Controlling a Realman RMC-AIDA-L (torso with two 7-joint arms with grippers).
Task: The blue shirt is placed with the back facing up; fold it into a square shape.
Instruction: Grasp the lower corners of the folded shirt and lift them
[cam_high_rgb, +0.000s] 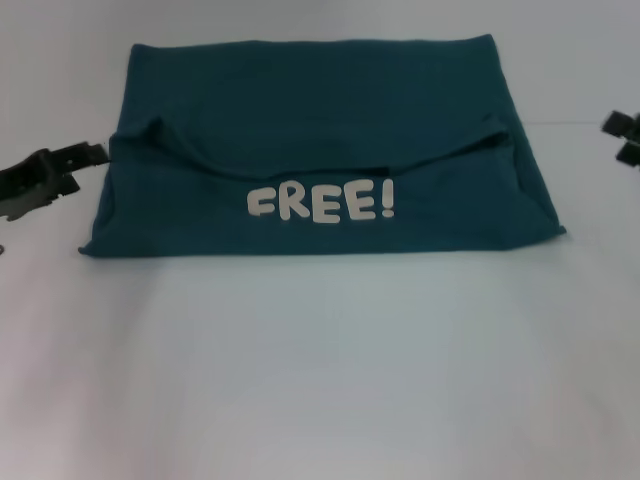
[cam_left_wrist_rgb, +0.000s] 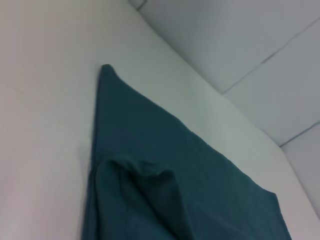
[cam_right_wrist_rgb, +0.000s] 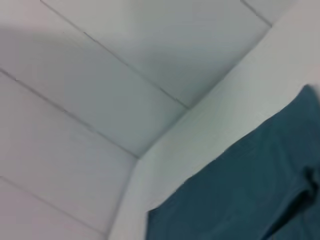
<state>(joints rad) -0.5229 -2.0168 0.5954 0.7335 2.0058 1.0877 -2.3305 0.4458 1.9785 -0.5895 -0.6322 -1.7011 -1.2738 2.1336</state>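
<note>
The blue shirt lies folded into a wide rectangle at upper centre of the white counter. Soft, limp knit: pinch its side edges. Left pincer and right pincer flank it; both are open.

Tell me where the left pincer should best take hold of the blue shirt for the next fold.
Probably the blue shirt at its near left corner, approached from the robot's left: the layers end in a free point there, and the left pincer already sits beside that edge. The right pincer could mirror it.
</note>
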